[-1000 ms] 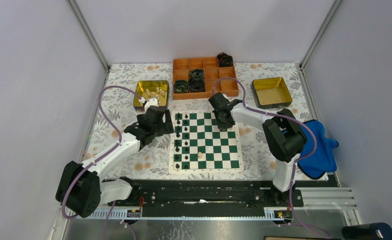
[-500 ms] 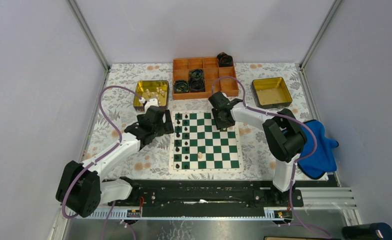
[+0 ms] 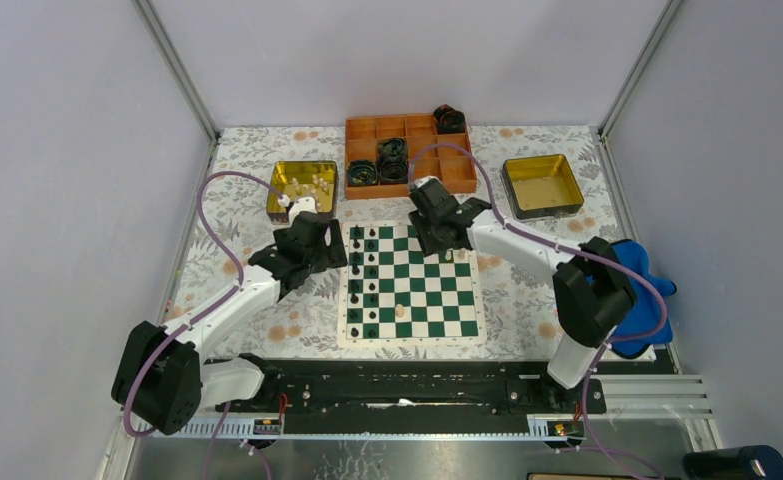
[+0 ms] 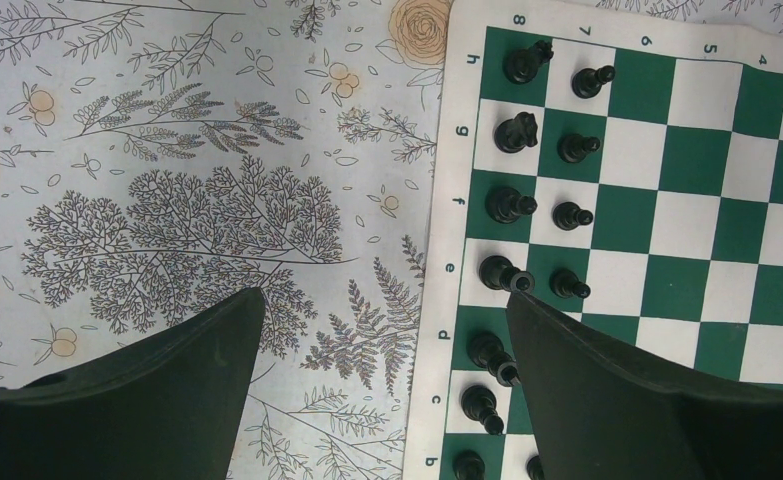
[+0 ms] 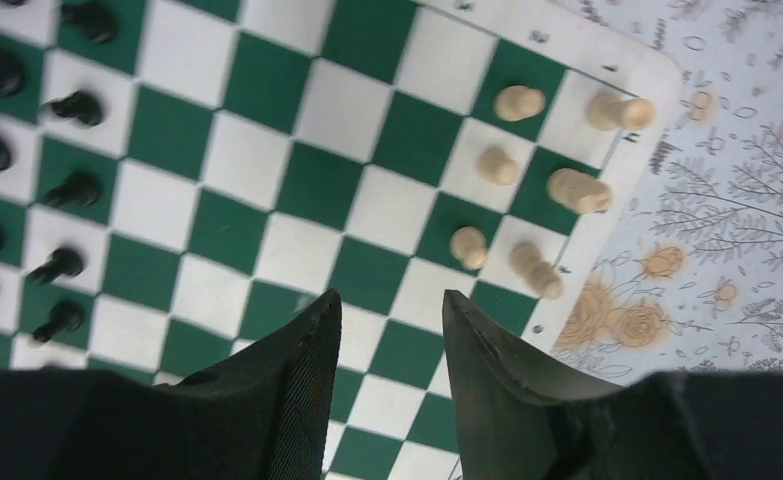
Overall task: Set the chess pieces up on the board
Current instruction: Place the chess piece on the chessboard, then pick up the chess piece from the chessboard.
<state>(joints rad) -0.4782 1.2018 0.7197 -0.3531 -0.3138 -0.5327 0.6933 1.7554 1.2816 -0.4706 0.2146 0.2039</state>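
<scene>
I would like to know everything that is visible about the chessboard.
The chessboard is a flat, thin square of dark green and white squares with a pale cream border bearing printed letters and numbers. It lies in the middle of the floral tablecloth. Black pieces stand in two rows along its left side, six cream pieces near its far right corner, and a lone cream piece toward its near edge. The right gripper hovers open above it, not touching.
</scene>
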